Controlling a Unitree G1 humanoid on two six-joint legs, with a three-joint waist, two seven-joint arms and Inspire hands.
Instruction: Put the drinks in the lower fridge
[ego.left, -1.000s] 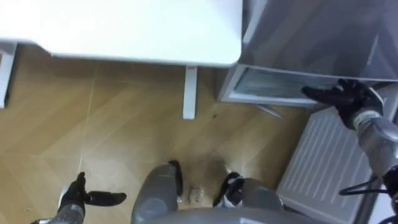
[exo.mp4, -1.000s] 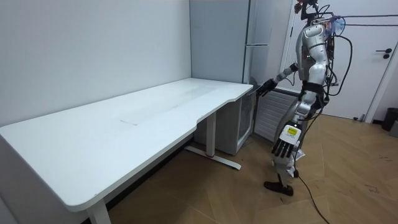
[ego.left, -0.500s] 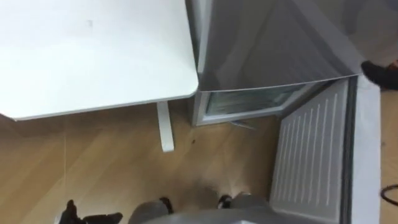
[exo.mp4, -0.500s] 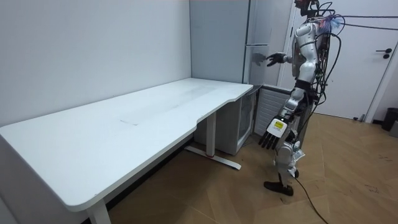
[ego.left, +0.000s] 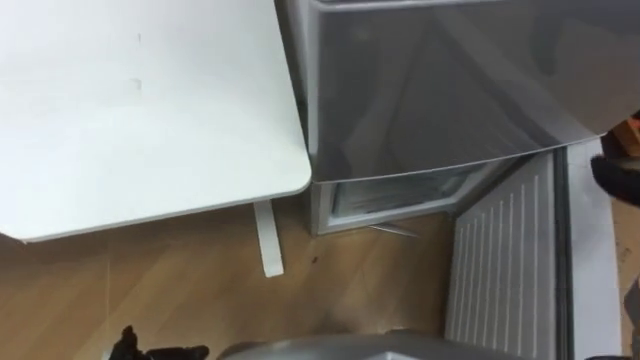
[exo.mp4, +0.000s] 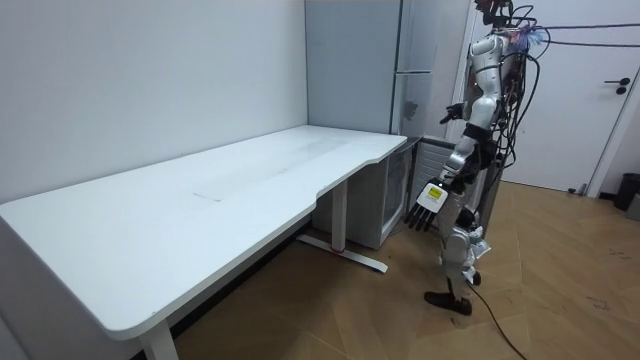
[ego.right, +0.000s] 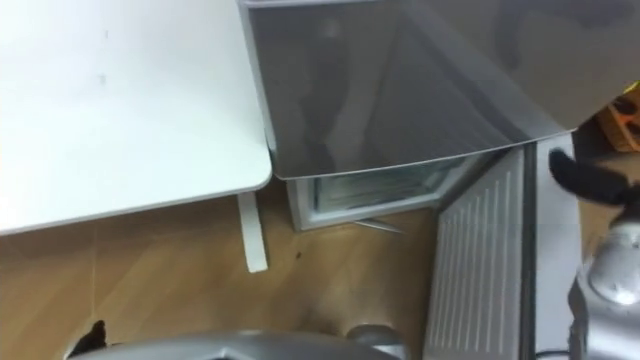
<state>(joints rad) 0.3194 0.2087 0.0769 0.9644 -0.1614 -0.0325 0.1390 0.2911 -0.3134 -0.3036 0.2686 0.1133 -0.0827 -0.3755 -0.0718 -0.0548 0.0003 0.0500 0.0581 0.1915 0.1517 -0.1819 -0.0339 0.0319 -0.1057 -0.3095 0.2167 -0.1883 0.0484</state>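
Observation:
No drink shows in these views. The grey fridge (ego.left: 440, 90) stands to the right of the white table. Its lower compartment (ego.left: 395, 195) is open, with a pale shelf edge showing inside. The lower door (ego.left: 505, 270) is swung out toward me, its white ribbed inner side facing up. My right hand (ego.right: 585, 178) hovers open and empty past the door's outer edge, fingers stretched left, not touching it. My left hand (ego.left: 150, 352) hangs low over the floor at the lower left, open and empty. In the room view I stand upright in front of the fridge, left hand (exo.mp4: 425, 203) down, right hand (exo.mp4: 451, 112) at chest height.
The white table (ego.left: 140, 110) fills the upper left, its leg (ego.left: 268, 238) on the wooden floor (ego.left: 150, 290) close to the fridge's left side. An orange object (ego.right: 625, 118) lies at the far right. In the room view a white room door (exo.mp4: 585, 110) stands behind me.
The open lower door has swung further out. My right hand has come off its top edge and drawn back to the right. The eye views have shifted. My left hand has swung forward.

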